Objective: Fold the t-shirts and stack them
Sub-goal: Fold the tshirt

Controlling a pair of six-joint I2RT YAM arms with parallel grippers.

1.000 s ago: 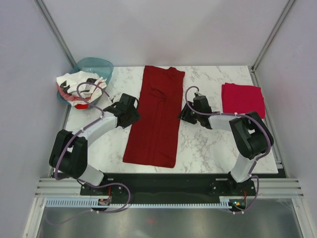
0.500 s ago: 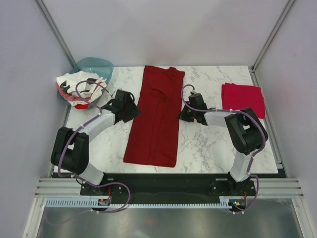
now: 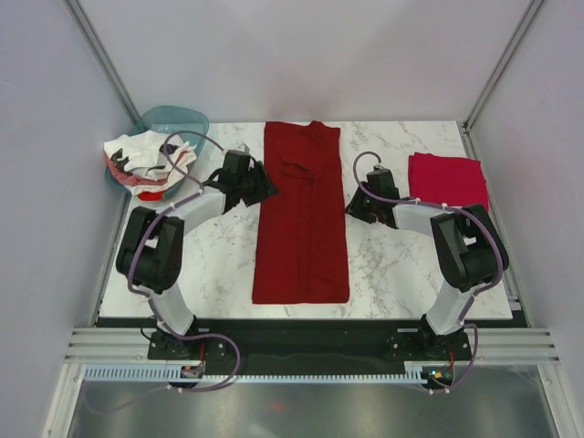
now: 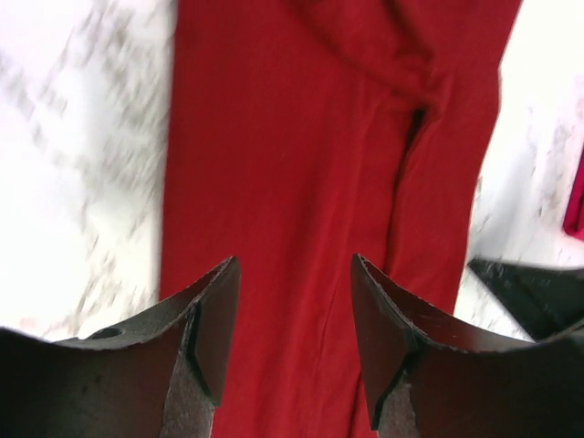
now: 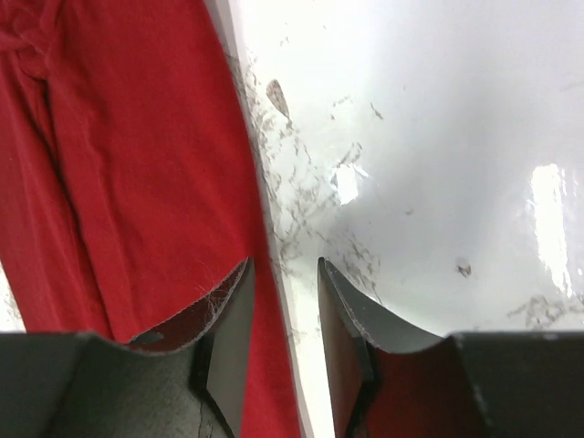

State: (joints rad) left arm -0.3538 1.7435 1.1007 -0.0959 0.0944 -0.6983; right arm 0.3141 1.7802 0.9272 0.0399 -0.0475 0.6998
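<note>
A dark maroon t-shirt lies flat as a long narrow strip down the middle of the marble table. My left gripper is open at the strip's left edge; in the left wrist view its jaws stand wide apart over the maroon cloth. My right gripper is open at the strip's right edge; in the right wrist view its jaws straddle the cloth's edge. A folded crimson-pink t-shirt lies at the right. White t-shirts with black and red marks are heaped at the far left.
A teal translucent basin stands at the far left corner under the white heap. Grey walls and metal frame posts close in the table on three sides. The black base rail runs along the near edge.
The maroon strip's near end has swung right, so it now lies straight. The left gripper has moved farther up the table and to the right, against the shirt's edge.
</note>
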